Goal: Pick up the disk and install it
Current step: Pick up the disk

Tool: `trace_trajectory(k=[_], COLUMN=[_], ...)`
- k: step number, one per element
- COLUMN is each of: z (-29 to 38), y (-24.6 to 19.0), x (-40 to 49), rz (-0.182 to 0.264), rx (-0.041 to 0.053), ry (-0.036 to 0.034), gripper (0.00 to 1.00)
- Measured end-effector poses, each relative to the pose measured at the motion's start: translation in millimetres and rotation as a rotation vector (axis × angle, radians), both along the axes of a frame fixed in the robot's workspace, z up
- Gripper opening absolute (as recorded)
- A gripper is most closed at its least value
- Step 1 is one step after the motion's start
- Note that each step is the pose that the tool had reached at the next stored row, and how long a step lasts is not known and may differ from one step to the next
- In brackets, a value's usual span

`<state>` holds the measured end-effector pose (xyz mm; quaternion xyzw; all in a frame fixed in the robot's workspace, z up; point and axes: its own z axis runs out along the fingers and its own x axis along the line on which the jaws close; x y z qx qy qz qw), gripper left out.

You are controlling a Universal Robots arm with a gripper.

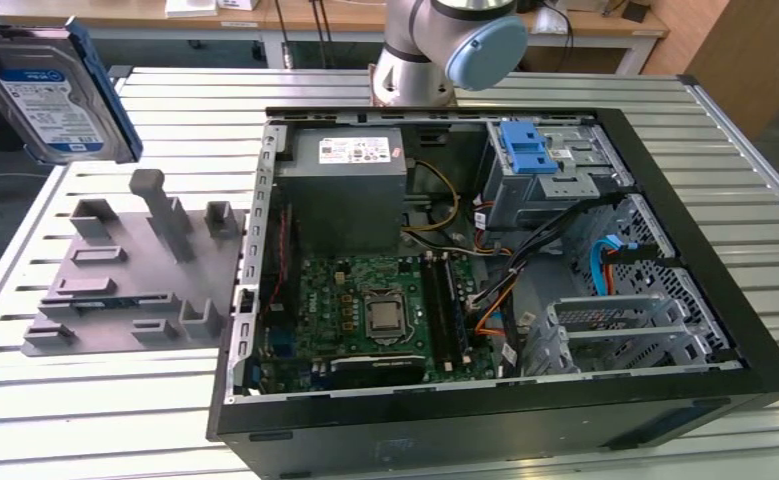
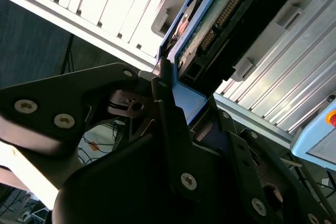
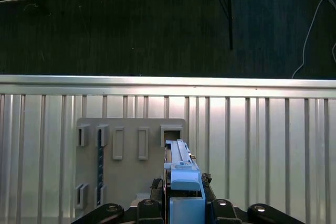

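Disk [image 1: 56, 98] hangs tilted at the exterior view's left, label showing, raised above the slatted metal worktop [image 1: 109, 420] and well apart from the open computer case [image 1: 469, 440]. The second wrist view gives the grip: black jaws clamped on its blue side rail [image 2: 186, 98], with circuit board and connector pins showing. In the first wrist view it stands edge-on above a grey fixture plate [image 3: 128, 182]. Dark floor [image 3: 157, 24] lies beyond the worktop's edge. Wooden desks [image 1: 336, 15] stand behind the arm [image 1: 443, 45].
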<state>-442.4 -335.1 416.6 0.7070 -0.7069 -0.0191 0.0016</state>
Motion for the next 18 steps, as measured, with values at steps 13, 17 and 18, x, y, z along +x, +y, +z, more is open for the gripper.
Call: trace_trajectory(k=[13,17,18], z=[4.1,5.4,5.9], y=[0.0,0.0,0.0], x=[0.0,-0.1,-0.1], rz=[0.0,0.0,0.0], rx=[0.0,0.0,0.0], ry=[-0.0001,0.0,-0.0001], gripper=[0.36,0.36,0.36])
